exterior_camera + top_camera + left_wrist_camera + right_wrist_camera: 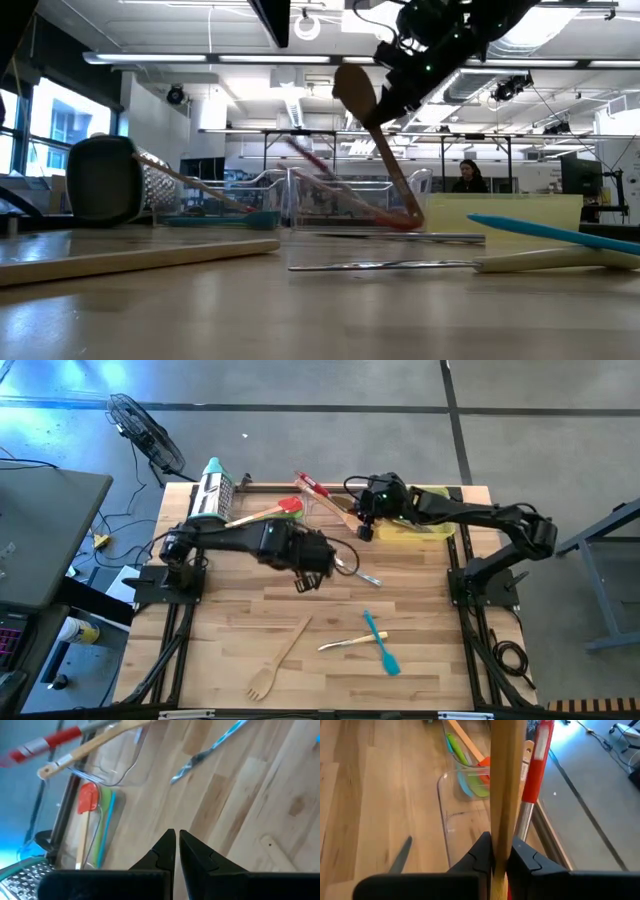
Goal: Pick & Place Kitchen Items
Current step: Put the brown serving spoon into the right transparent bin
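A wooden spoon [507, 785] is pinched in the right pincer [501, 851] above the clear tray [462, 805] toward twelve o'clock, while the left pincer [176, 845] hangs pressed together, empty.

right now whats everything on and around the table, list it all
wooden spoon: 1, pale, held over the clear tray
clear tray: 1, far edge, red-handled utensil propped in it
red spatula: 1, left of the clear tray
box grater: 1, steel, teal handle, far left
yellow tray: 1, far right
wooden fork: 1, near centre
blue spatula: 1, near centre
metal knife: 1, mid table
fan: 1, black, floor
left end effector: shut, empty
right end effector: shut on the wooden spoon
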Robot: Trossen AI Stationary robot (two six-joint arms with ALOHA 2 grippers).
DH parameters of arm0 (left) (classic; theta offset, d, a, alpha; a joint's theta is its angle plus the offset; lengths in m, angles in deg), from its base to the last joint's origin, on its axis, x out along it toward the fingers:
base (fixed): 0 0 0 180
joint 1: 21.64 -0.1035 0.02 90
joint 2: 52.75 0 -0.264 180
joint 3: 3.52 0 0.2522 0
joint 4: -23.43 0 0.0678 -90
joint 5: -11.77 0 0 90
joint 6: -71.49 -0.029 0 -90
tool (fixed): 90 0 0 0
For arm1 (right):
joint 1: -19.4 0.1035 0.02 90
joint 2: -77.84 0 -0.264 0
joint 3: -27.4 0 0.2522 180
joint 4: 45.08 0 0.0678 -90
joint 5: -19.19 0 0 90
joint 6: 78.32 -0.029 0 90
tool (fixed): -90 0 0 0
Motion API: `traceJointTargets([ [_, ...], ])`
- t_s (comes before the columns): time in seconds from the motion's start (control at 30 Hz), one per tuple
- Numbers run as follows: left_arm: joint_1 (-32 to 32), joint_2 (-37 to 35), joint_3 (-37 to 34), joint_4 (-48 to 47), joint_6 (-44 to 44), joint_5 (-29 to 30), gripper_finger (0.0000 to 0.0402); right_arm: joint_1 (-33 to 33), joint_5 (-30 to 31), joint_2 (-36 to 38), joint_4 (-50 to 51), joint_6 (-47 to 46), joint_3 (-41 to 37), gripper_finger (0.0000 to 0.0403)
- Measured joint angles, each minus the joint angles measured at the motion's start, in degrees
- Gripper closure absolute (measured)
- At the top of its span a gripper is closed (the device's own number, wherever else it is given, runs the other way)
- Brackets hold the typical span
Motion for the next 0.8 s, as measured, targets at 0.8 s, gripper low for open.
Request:
traceJointTargets([
  [0.8,-8.65,-0.27,0.04,-0.02,-9.40,-7.76,0.0382,-1.97,-1.88,-3.77,-4.34,-0.40,-0.20,0.0381],
])
